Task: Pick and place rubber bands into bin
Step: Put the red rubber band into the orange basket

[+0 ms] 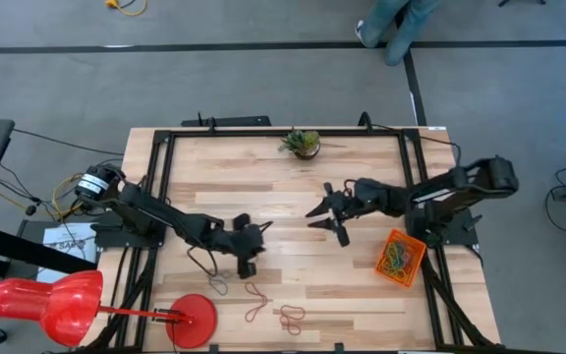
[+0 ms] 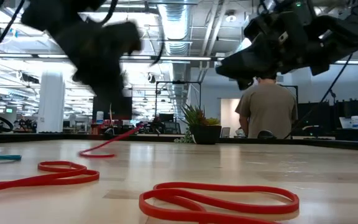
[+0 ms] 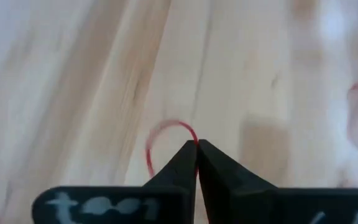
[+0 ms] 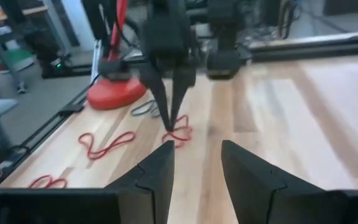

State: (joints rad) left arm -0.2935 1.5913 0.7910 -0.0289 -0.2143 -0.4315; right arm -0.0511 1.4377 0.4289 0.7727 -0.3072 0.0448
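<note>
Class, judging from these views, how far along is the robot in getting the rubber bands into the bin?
Done: several bands lie in the orange bin. In hand: the left gripper is shut on a red band. Left: loose bands on the table. The right gripper waits open.

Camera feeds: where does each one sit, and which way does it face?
High: overhead, facing down on wooden table; both arms show.
Low: table height, facing room; arms overhead.
Left wrist: past left gripper, jaws shut on thin red rubber band.
Right wrist: past open right gripper, facing left arm.
Shared: wrist views see that band.
</note>
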